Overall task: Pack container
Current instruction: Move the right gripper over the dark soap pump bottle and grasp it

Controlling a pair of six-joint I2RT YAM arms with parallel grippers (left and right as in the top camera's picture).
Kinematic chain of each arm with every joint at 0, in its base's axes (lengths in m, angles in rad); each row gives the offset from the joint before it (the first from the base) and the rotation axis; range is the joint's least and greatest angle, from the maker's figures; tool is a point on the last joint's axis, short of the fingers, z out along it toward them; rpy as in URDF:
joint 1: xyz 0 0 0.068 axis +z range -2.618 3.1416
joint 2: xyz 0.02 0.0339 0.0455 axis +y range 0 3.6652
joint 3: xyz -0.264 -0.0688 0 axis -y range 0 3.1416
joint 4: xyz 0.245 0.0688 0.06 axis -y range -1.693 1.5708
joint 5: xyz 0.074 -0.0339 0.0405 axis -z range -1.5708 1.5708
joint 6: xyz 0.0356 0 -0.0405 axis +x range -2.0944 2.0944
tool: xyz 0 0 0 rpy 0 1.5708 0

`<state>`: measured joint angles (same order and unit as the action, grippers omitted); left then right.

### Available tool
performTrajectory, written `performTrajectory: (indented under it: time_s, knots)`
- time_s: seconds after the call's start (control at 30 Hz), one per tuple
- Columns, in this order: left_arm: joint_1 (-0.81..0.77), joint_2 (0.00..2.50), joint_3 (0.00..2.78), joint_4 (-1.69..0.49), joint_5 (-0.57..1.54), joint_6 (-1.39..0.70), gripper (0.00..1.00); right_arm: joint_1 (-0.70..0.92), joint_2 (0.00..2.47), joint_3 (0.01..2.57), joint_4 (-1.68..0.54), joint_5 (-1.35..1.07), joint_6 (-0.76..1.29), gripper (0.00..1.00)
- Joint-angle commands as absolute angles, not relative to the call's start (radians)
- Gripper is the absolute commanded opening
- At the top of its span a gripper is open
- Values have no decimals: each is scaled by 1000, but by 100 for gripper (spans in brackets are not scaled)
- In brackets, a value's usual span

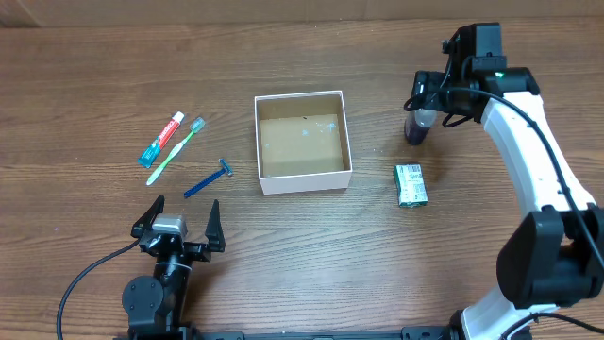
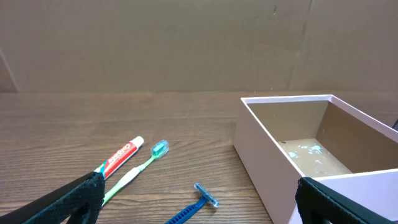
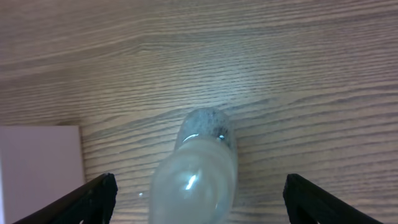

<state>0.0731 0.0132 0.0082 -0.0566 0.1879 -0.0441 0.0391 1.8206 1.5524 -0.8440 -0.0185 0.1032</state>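
The container, a white-walled box with a brown bottom, stands open and empty in the middle; it also shows in the left wrist view. A small bottle with a dark body and pale cap stands upright right of it. My right gripper is open just above the bottle, and the cap sits between its spread fingers. My left gripper is open and empty near the front left. A blue razor, a green toothbrush and a toothpaste tube lie left of the container.
A small green packet lies right of the container, in front of the bottle. The razor, toothbrush and toothpaste tube lie ahead of my left gripper. A plain wall stands behind the table.
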Motion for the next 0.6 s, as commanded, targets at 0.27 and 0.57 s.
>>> performTrajectory:
  time_s: [0.27, 0.57]
  knots:
    - [80, 4, 5, -56, 196, -22, 100, 34, 1843, 1576, -789, 7, 104, 66]
    - [80, 4, 5, -56, 196, -22, 100, 34, 1861, 1572, -770, 6, 104, 58]
